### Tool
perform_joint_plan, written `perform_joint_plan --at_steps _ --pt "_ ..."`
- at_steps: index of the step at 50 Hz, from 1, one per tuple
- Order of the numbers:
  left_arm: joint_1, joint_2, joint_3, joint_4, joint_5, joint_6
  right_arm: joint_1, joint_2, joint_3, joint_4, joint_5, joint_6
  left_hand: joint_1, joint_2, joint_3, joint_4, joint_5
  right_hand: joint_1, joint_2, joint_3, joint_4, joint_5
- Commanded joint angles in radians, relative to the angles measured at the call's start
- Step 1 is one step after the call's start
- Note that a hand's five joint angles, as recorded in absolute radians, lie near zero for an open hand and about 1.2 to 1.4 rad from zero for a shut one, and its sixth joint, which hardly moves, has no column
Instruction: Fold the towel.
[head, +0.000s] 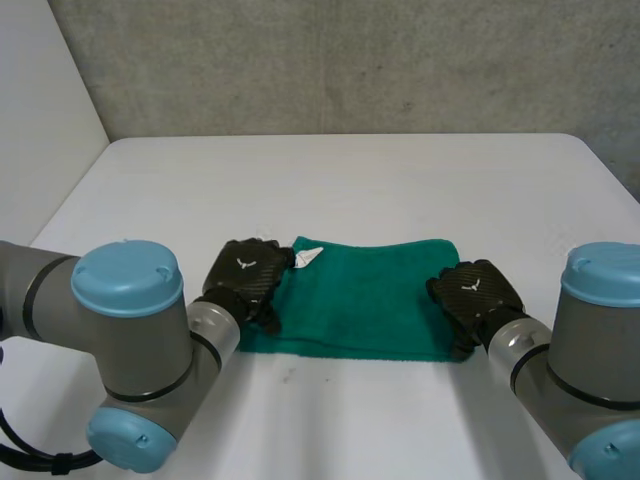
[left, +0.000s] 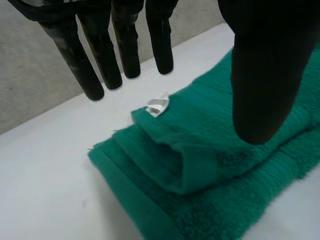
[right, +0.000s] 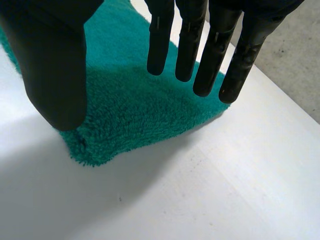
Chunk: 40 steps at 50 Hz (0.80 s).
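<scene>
While the left robot hand (head: 245, 275) and the right robot hand (head: 475, 295) hang wide and empty over the two short ends of the towel (head: 360, 295), each should pinch both layers evenly. Lying flat on the bench (head: 350, 180), it runs lengthwise from hand to hand, its white tag (left: 157, 105) nearest the left one.

Towel (head: 365, 295) on table (head: 350, 190); left hand (head: 245, 275), right hand (head: 478, 292) above its ends.
</scene>
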Motion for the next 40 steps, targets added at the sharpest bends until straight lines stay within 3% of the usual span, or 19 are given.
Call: perform_joint_plan --at_steps 1,8,19,23,27,40 --pt "0.005 -0.040 0.008 0.004 0.009 0.046 -0.014 -0.042 0.043 0.000 -0.007 0.006 0.301 0.314 0.313 0.312 0.311 0.153 0.069 0.063 0.067 0.084" --pt "0.019 -0.083 0.017 0.013 0.009 0.112 -0.016 -0.040 0.055 0.000 -0.025 0.006 0.374 0.387 0.387 0.386 0.385 0.158 0.075 0.069 0.073 0.090" --pt "0.036 -0.086 0.000 0.012 0.006 0.127 -0.016 -0.042 0.065 0.000 -0.025 0.007 0.307 0.320 0.319 0.318 0.318 0.161 0.078 0.072 0.076 0.093" --pt "0.042 -0.077 -0.014 0.015 -0.004 0.129 -0.016 -0.042 0.068 -0.002 -0.022 0.010 0.899 0.912 0.911 0.910 0.909 0.161 0.078 0.072 0.076 0.093" --pt "0.048 -0.028 -0.063 0.033 -0.050 0.129 -0.016 -0.042 0.077 -0.012 -0.022 0.029 0.900 0.913 0.912 0.911 0.910 0.164 0.081 0.075 0.079 0.096" --pt "0.016 0.081 -0.198 0.042 -0.058 0.127 -0.023 -0.020 0.060 -0.020 -0.109 0.211 0.900 0.913 0.912 0.911 0.910 0.173 0.090 0.083 0.087 0.105"
